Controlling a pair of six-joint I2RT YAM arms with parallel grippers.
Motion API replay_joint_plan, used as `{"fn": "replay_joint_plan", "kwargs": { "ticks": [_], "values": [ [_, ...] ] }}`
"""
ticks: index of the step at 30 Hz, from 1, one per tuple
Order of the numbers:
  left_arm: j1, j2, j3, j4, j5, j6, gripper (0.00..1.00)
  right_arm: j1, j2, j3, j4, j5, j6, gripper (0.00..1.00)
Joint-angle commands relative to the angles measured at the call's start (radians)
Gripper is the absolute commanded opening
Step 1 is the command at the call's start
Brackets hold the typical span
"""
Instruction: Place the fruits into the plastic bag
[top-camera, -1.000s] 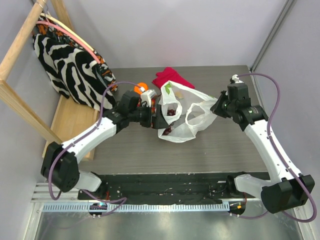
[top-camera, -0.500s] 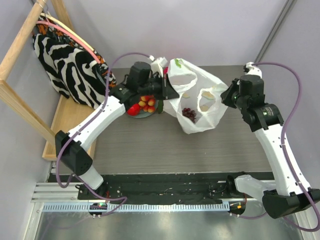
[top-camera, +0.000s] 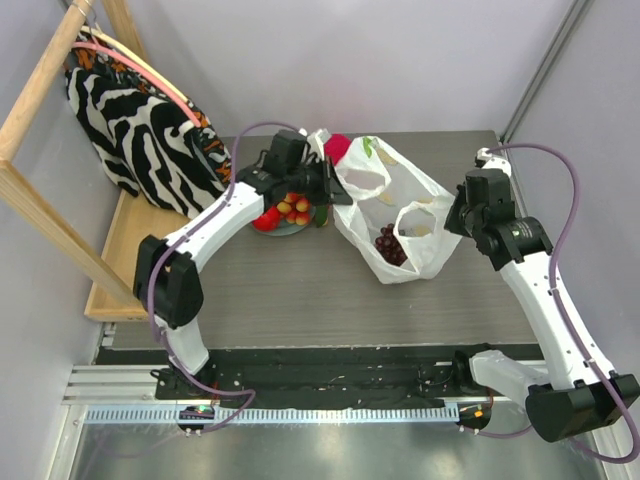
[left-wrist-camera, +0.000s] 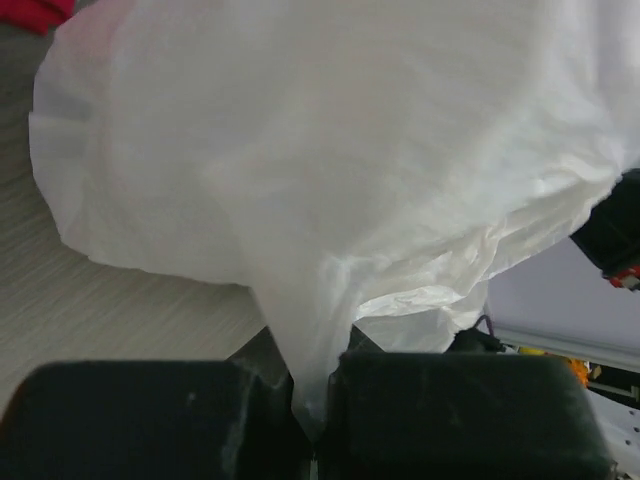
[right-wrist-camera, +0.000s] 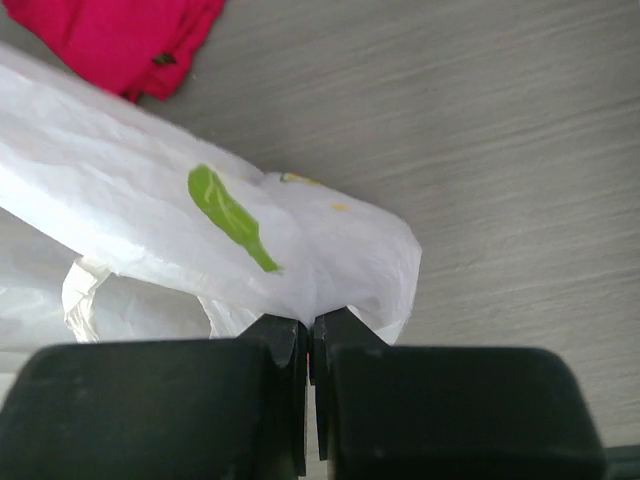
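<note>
The plastic bag (top-camera: 425, 190) lies spread open at the middle of the table, stretched between both grippers. A dark grape bunch (top-camera: 388, 245) lies inside it. My left gripper (top-camera: 336, 186) is shut on the bag's left rim; in the left wrist view the white film (left-wrist-camera: 330, 170) runs down into the closed left gripper (left-wrist-camera: 312, 400). My right gripper (top-camera: 453, 214) is shut on the right rim; the bag (right-wrist-camera: 200, 230) is pinched in the closed right gripper (right-wrist-camera: 310, 335). A red apple (top-camera: 266, 220) and small red-yellow fruits (top-camera: 296, 207) sit on the plate (top-camera: 283, 230) left of the bag.
A crimson cloth (top-camera: 338, 147) lies behind the bag, also visible as the cloth (right-wrist-camera: 120, 35) in the right wrist view. A zebra-striped garment (top-camera: 140, 125) hangs from the wooden rack (top-camera: 40, 90) at the far left, over a wooden board (top-camera: 135, 250).
The left gripper went away from me and slightly right, and shut on the bag's left rim. The bag was pulled wider and shifted right; the grapes now lie inside.
</note>
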Motion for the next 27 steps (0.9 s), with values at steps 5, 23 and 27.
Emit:
{"fn": "replay_joint_plan", "kwargs": {
  "ticks": [5,23,27],
  "values": [
    [0.008,0.052,0.019,0.007,-0.002,0.032,0.00,-0.003,-0.044,0.001,0.024,0.028,0.014,0.01],
    [0.042,-0.314,-0.265,0.248,-0.260,0.189,1.00,-0.001,-0.055,-0.040,0.094,0.084,0.017,0.01],
    [0.088,-0.377,-0.320,0.262,-0.245,0.195,1.00,-0.001,-0.040,-0.042,0.109,0.083,0.011,0.01]
  ]
}}
